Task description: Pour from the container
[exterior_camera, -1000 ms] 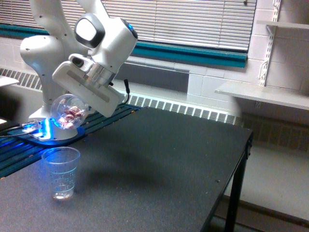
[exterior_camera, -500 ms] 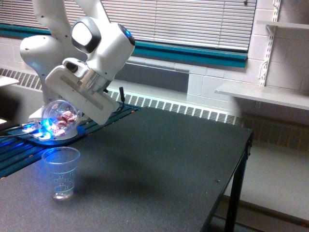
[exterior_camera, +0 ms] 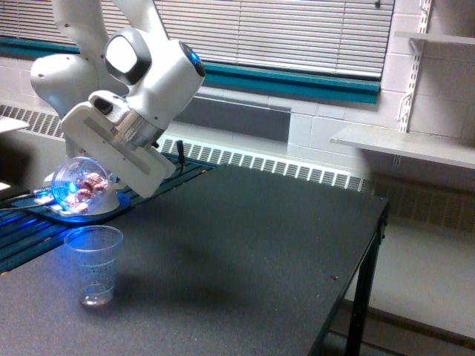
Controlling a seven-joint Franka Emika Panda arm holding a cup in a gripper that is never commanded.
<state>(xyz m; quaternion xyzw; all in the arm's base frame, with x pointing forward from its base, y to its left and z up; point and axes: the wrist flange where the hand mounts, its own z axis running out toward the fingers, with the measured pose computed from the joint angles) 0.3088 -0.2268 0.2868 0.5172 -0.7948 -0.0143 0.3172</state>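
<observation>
Over on the exterior view's left, the white arm leans down over the left edge of the dark bench [exterior_camera: 260, 245], its tool [exterior_camera: 93, 174] closed around the container [exterior_camera: 80, 185], a small clear vessel tipped well over on its side with its mouth facing down and toward the left. Inside it I can see a clump of small pinkish-brown pieces sitting near the lower wall. The container hangs in the air just above and a little left of the taller clear cup [exterior_camera: 94, 265], which stands upright on the bench, apart from it, with something small and dark at its bottom. A blue glow comes from the arm's base [exterior_camera: 74, 211] behind the container. Further right the bench top is bare, and beyond it a radiator grille [exterior_camera: 297, 172] runs along the wall under the window blinds [exterior_camera: 297, 33], with a white shelf [exterior_camera: 404, 144] at far right
</observation>
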